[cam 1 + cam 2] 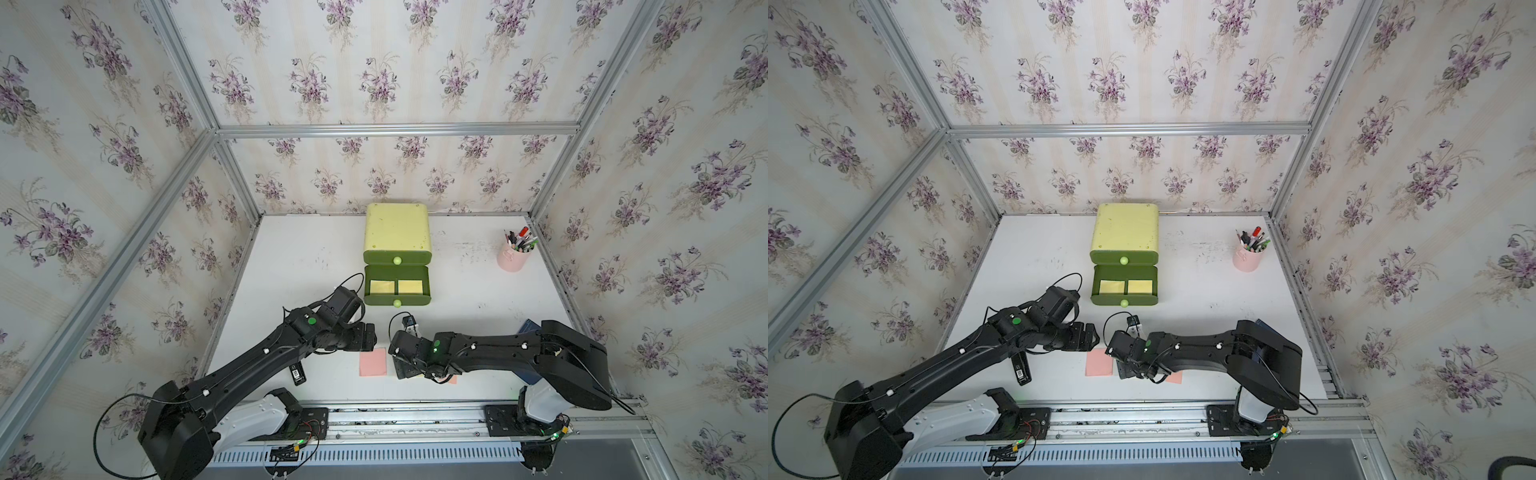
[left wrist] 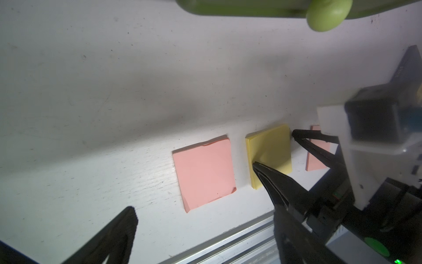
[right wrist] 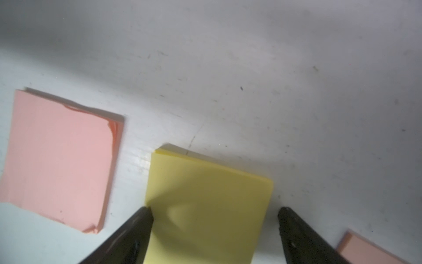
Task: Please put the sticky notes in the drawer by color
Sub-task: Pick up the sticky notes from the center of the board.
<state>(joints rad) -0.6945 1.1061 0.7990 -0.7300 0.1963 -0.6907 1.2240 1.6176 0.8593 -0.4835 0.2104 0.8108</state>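
1. The chest (image 1: pixel 397 228) stands at the far middle of the white table (image 1: pixel 291 257), close to the back wall. Its top drawer (image 1: pixel 384 258) is shut, and the open drawer (image 1: pixel 417 300) below it is pulled out toward the near side.
2. The open drawer has two compartments side by side with a note in each: the left yellow note (image 1: pixel 381 286) and the right yellow note (image 1: pixel 410 286).
3. The loose yellow note (image 3: pixel 205 194) lies flat on the table near the front edge, well apart from the chest.
4. The right gripper (image 3: pixel 215 209) sits low over the loose yellow note with its jaws spread, one on each side. Its left finger (image 3: pixel 127 233) touches the note's edge, and the other stands just off the opposite edge. It grips nothing.
5. The first pink note (image 1: pixel 372 362) lies just left of the loose yellow note, not touching it, with one corner curled.
6. The second pink note (image 3: pixel 370 251) lies just right of the loose yellow note. In both top views the right gripper hides most of it.
7. The left gripper (image 1: pixel 369 337) hovers just beyond the far edge of the first pink note, jaws wide and empty.
8. A pink pen cup (image 1: pixel 513 257) stands at the far right. A dark blue booklet (image 1: pixel 528 326) shows partly behind the right arm.
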